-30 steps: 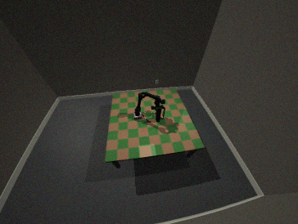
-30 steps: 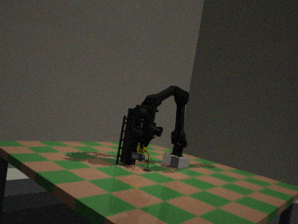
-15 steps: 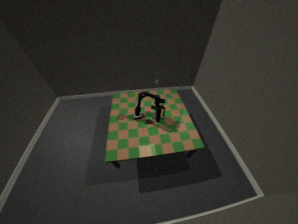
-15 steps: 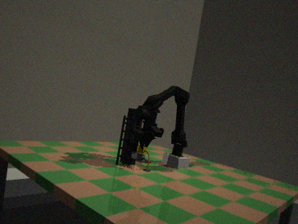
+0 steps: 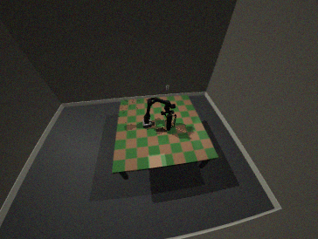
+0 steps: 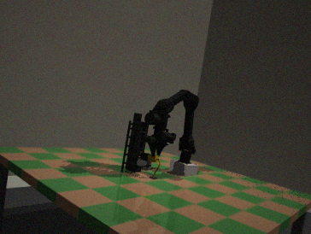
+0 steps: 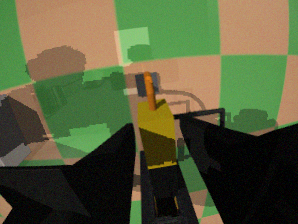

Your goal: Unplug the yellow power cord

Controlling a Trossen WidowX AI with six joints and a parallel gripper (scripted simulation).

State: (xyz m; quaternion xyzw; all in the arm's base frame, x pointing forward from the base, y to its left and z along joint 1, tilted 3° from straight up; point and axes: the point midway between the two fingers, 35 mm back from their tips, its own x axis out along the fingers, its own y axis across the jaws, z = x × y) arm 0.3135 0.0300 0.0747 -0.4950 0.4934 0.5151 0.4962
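Grey walls enclose a dim room where a green-and-tan checkered table [image 5: 162,148] stands on a dark floor. On its far half a black arm [image 6: 181,117] arches from a pale base [image 6: 184,167] and points down beside a tall black ladder-like rack [image 6: 134,143]. Its gripper [image 7: 160,163] hangs just above the tabletop, the fingers parted and flanking the yellow plug [image 7: 157,132]; whether they still touch it cannot be told. From the plug, a thin yellow cord [image 6: 156,164] drops to the checkered surface.
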